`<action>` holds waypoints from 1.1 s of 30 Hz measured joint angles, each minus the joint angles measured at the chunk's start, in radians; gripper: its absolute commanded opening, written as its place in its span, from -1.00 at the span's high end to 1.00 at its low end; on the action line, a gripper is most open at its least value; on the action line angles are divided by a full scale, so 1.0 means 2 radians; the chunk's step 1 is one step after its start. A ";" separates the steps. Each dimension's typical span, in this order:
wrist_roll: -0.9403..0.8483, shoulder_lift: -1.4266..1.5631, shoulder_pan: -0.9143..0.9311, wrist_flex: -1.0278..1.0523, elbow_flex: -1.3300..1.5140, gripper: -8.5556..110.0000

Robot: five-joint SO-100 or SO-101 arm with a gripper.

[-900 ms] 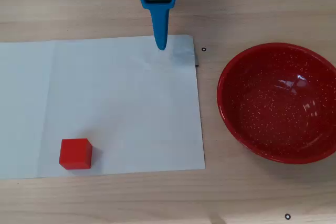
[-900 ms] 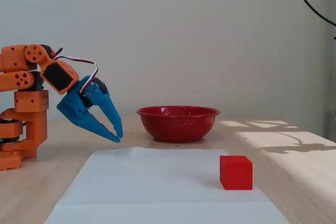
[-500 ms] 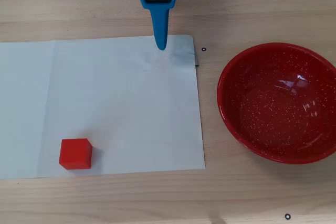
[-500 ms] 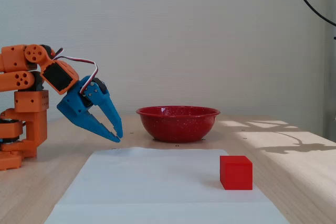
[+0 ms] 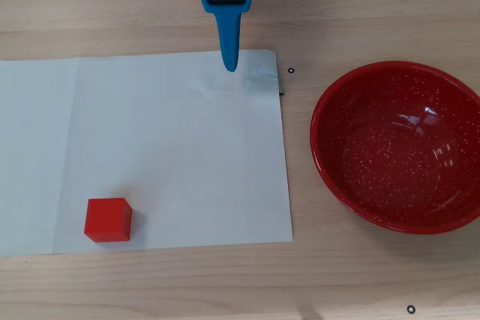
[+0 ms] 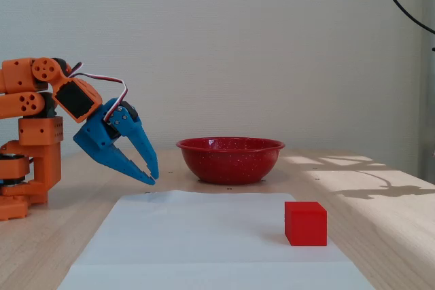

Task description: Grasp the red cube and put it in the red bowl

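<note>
The red cube (image 5: 108,219) sits on a white paper sheet near its front left corner in the overhead view. In the fixed view the cube (image 6: 305,223) is at the front right. The red speckled bowl (image 5: 397,148) stands empty on the wooden table, off the sheet to the right. In the fixed view the bowl (image 6: 230,161) is behind the sheet. My blue gripper (image 5: 229,65) hangs over the sheet's far edge, far from the cube. In the fixed view the gripper (image 6: 152,176) points down with its tips together, holding nothing.
The white paper sheet (image 5: 165,148) covers the left and middle of the wooden table. The orange arm base (image 6: 27,168) stands at the left in the fixed view. Small black marks (image 5: 291,71) dot the wood near the sheet's corner and the front edge.
</note>
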 measured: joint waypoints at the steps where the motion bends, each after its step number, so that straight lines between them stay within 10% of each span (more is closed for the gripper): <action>1: 0.000 -0.013 0.000 0.011 -0.017 0.85; 33: 0.065 -0.575 -0.098 0.283 -0.640 0.85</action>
